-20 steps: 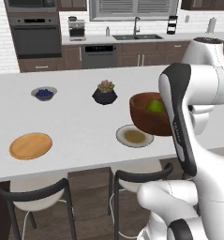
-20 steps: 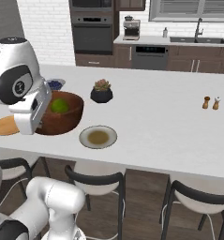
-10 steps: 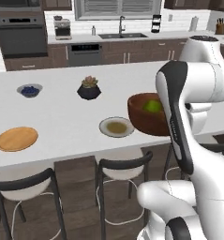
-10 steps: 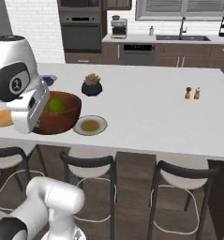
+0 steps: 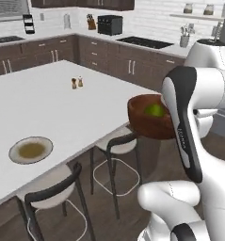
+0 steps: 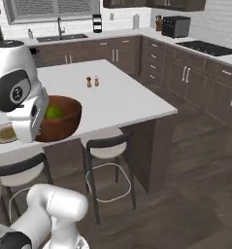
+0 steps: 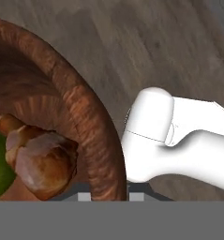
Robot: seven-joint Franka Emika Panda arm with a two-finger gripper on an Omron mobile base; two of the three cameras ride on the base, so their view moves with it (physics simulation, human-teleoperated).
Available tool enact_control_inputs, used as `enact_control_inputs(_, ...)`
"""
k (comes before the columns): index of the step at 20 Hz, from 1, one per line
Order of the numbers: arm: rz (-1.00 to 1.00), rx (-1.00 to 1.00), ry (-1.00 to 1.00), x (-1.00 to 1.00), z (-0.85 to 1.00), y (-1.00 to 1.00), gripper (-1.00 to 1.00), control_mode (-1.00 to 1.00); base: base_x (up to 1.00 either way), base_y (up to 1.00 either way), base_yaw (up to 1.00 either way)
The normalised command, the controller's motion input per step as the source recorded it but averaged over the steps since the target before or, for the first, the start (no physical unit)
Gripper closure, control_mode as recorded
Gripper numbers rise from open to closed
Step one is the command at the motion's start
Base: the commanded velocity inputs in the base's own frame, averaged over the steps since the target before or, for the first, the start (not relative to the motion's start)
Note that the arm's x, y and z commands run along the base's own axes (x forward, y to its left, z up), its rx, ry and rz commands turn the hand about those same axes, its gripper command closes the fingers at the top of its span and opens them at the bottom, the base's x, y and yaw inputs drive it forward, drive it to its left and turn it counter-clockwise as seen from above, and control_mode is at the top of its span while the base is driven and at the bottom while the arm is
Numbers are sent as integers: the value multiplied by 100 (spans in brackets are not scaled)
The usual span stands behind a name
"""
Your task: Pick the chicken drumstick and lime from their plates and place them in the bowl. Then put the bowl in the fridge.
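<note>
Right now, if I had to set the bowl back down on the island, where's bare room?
Bare counter runs from the shakers to the far corner. It is tighter by the grey plate, near the stool-side edge.

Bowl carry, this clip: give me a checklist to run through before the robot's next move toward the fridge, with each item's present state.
1. Round green lime inside the large reddish-brown wooden bowl: ok.
2. Brown cooked chicken drumstick inside the bowl, beside the lime: ok.
3. Gripper shut on the bowl's rim: ok; the wall sits between the fingertips in the hand view.
4. Bowl lifted off the white island counter: ok; hand view shows wood floor beneath it.
5. Bowl level: ok, roughly upright in both base views.
6. Fridge door open and path free: cannot tell.
</note>
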Motion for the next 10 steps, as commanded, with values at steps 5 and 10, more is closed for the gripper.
enact_control_inputs(5,0,0,0,0,0,0,100,100,0,1,-100)
enact_control_inputs(10,0,0,0,0,0,0,100,100,0,1,-99)
